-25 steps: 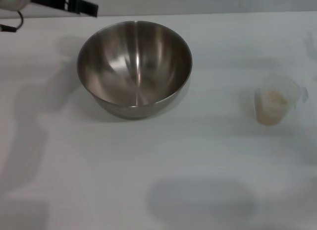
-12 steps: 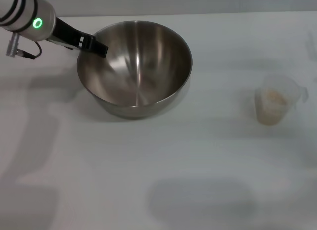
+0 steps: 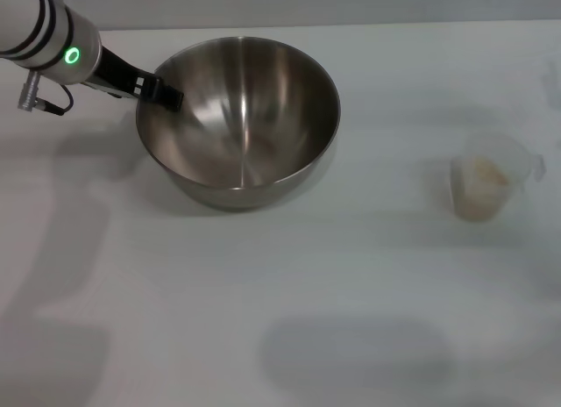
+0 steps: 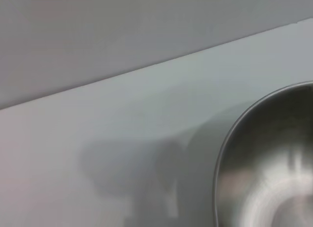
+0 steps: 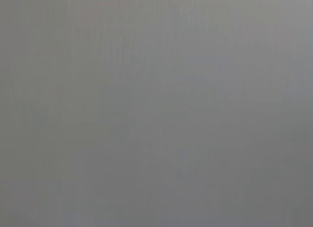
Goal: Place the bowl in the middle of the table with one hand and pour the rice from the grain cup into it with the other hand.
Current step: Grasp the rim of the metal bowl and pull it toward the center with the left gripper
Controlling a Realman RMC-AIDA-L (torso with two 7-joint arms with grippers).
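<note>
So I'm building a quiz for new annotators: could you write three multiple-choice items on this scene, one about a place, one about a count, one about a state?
1. Where is the left gripper?
A. At the bowl's left rim
B. Over the cup
C. At the table's near edge

2. How many bowls are on the table?
A. One
B. Two
C. Three

3. What is in the cup?
A. Nothing
B. Rice
C. Dark liquid

Answers:
1 A: in the head view the left gripper is at the left rim of the bowl, far from the cup.
2 A: a single steel bowl stands on the table.
3 B: pale rice shows through the cup's clear wall.
</note>
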